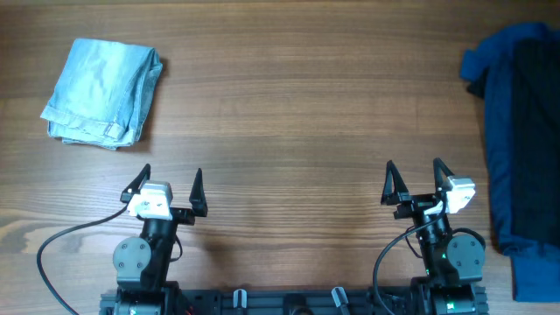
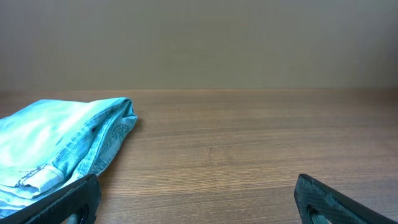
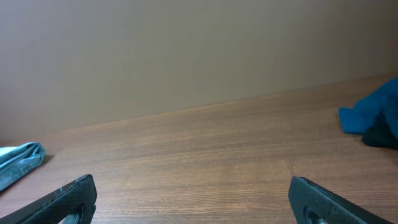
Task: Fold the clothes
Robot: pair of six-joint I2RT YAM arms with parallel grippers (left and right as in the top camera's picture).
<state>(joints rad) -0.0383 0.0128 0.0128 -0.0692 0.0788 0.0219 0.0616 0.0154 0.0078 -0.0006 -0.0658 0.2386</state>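
Wood-grain table (image 1: 289, 105), folded pale denim (image 1: 103, 93) at left, rumpled blue-and-black cloth (image 1: 507, 114) at right; both jaws wide apart, empty.

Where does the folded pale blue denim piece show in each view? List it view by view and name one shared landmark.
Overhead: denim piece in the upper left, folded on the table.
Left wrist: lower left, cut off by the picture's edge.
Right wrist: only a corner at the left edge.
Shared landmark: the royal-blue garment at the right edge overhead and in the right wrist view; the left wrist view lacks it.
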